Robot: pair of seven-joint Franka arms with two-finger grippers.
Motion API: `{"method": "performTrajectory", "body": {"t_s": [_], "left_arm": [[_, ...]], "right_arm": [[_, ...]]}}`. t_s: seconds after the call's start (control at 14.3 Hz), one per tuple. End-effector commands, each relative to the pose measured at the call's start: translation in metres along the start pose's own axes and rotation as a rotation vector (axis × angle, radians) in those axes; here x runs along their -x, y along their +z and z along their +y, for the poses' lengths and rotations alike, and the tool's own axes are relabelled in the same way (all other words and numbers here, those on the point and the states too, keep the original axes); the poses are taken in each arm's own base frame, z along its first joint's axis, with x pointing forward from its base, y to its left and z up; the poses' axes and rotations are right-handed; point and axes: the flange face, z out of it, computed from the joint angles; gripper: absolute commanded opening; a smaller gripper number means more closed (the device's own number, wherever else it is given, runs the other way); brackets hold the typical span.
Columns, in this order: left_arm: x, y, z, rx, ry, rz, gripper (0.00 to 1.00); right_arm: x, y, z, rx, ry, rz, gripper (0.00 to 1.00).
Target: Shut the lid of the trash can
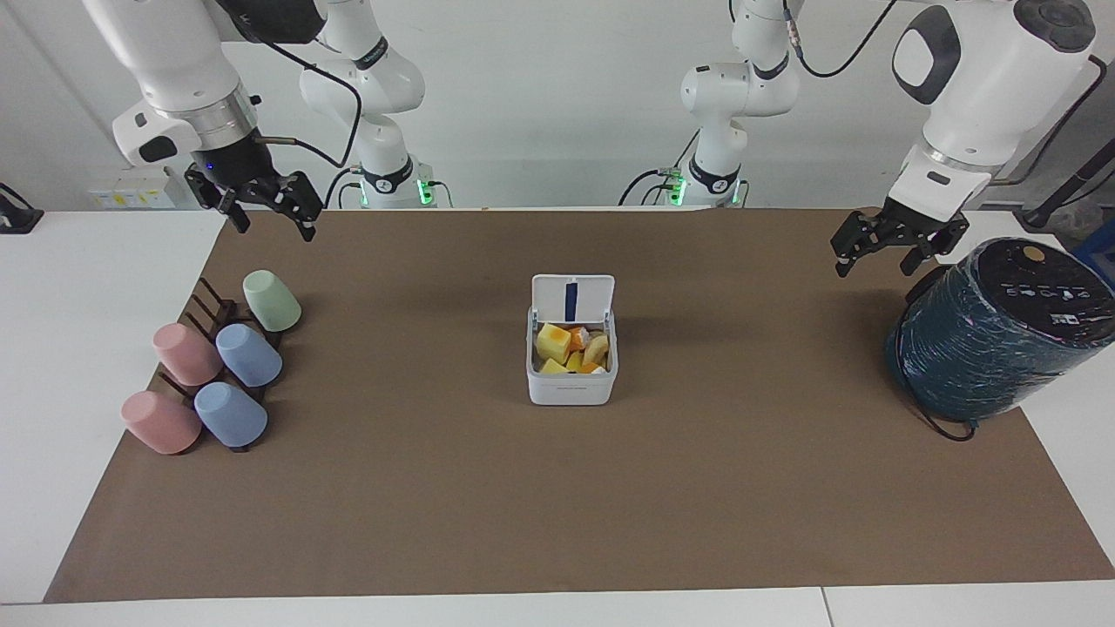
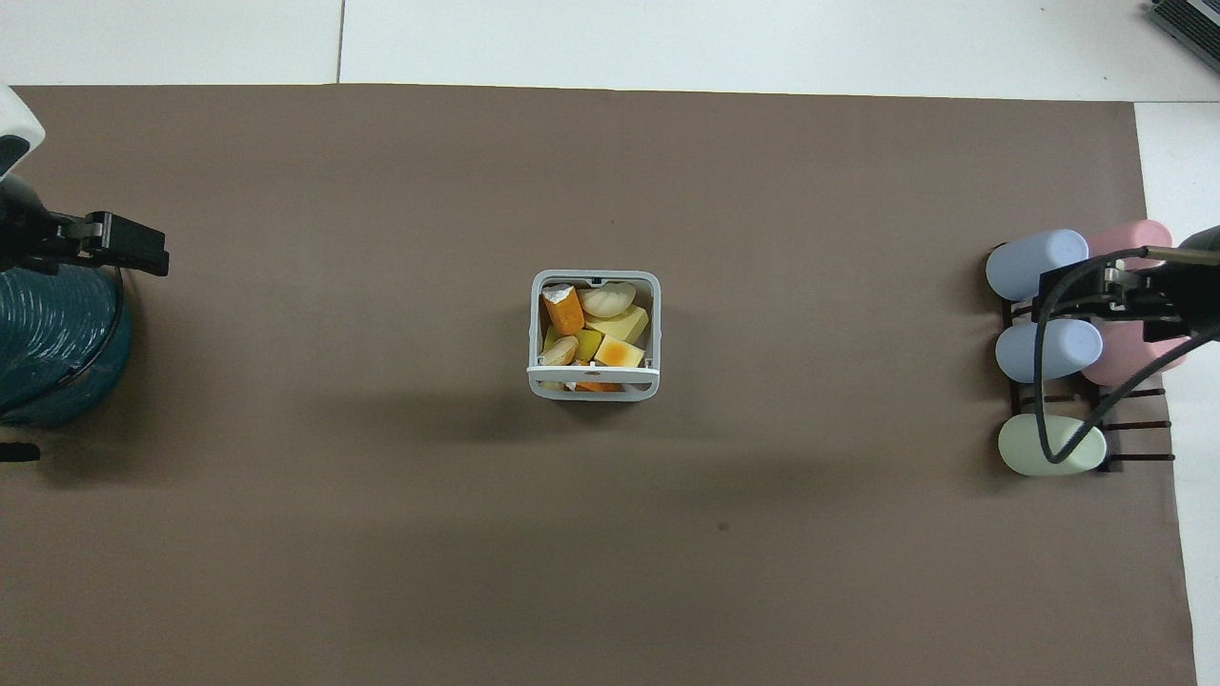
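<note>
The small white trash can (image 1: 571,387) stands at the middle of the brown mat, filled with yellow and orange pieces. Its lid (image 1: 572,299) stands upright on the side nearer to the robots, its blue-striped inside showing. In the overhead view the trash can's rim (image 2: 536,324) shows, and the lid (image 2: 593,373) is seen edge-on. My right gripper (image 1: 272,222) hangs open and empty in the air over the cup rack; it also shows in the overhead view (image 2: 1058,293). My left gripper (image 1: 875,259) hangs open and empty beside the teal cylinder; it also shows in the overhead view (image 2: 152,255). Both are well apart from the can.
A dark rack (image 1: 213,306) with pink, blue and green cups lying on it sits at the right arm's end of the mat. A large dark teal wrapped cylinder (image 1: 993,340) stands at the left arm's end; it also shows in the overhead view (image 2: 48,353).
</note>
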Motion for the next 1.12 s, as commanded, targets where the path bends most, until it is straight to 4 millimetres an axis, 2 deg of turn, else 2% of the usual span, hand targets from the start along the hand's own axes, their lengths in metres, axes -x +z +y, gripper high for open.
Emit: {"method": "performTrajectory", "body": {"t_s": [0.0, 0.35, 0.49, 0.63, 0.84, 1.05], "left_arm": [[0.003, -0.007, 0.002, -0.03, 0.016, 0.024, 1.0], [0.011, -0.002, 0.01, -0.023, 0.016, 0.003, 1.0], [0.024, 0.006, 0.044, -0.02, 0.075, -0.024, 1.0], [0.044, 0.022, 0.087, -0.02, 0.095, -0.053, 1.0], [0.069, 0.036, 0.146, -0.013, -0.033, -0.03, 1.0], [0.096, 0.05, 0.194, 0.01, -0.086, -0.012, 0.61]], "right_arm": [[0.005, -0.002, 0.003, -0.013, -0.019, -0.009, 1.0], [0.006, -0.002, 0.003, -0.012, -0.019, -0.01, 1.0], [0.005, -0.002, 0.004, -0.013, -0.018, -0.009, 1.0], [0.005, -0.002, 0.003, -0.013, -0.019, -0.007, 1.0], [0.005, -0.002, 0.003, -0.013, -0.019, -0.009, 1.0], [0.005, -0.002, 0.003, -0.013, -0.019, -0.009, 1.0]]}}
